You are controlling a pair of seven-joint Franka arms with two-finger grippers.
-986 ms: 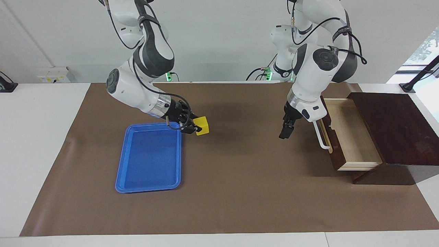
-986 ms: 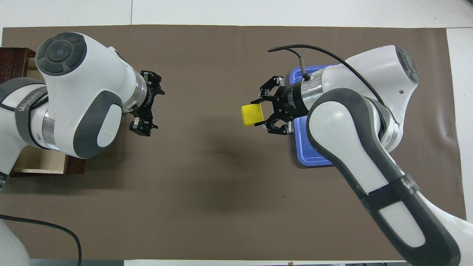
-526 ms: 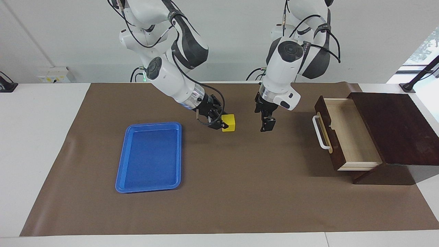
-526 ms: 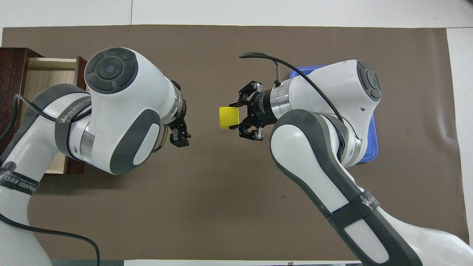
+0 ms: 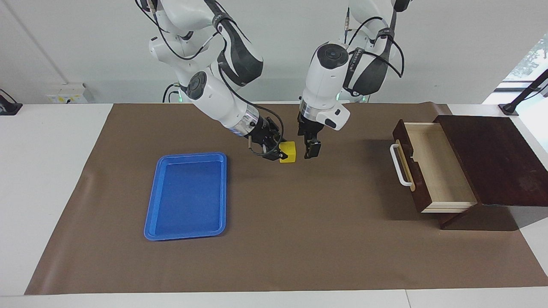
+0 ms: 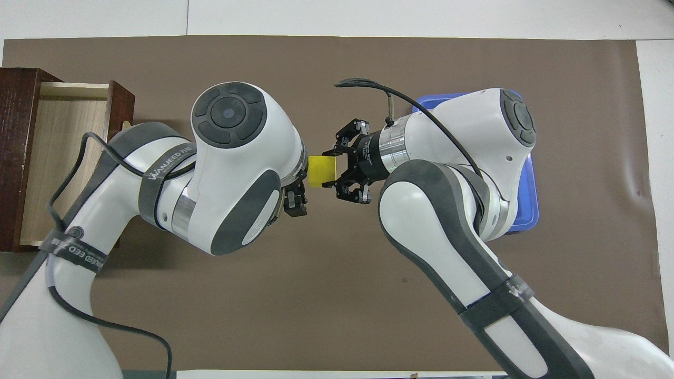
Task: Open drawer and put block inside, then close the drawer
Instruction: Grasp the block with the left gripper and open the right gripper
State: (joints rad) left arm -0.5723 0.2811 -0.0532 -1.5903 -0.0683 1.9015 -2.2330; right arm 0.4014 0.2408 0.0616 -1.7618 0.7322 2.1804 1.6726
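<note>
My right claw [image 5: 277,155] is clamped on the block [image 5: 288,152], up over the mat's middle. My left claw [image 5: 311,150] hangs just beside it, spread wide. The block looks light, stiff and smooth; I'd pinch its two free flat faces. The drawer [image 5: 432,167] stands open.

A robotics lab, by every sign: two white robot arms [image 5: 214,98] mounted at a white table [image 5: 47,179] covered with a brown mat [image 5: 299,239], loose cables (green lights glowing at the bases), bare pale walls, a wall socket [image 5: 66,93].
</note>
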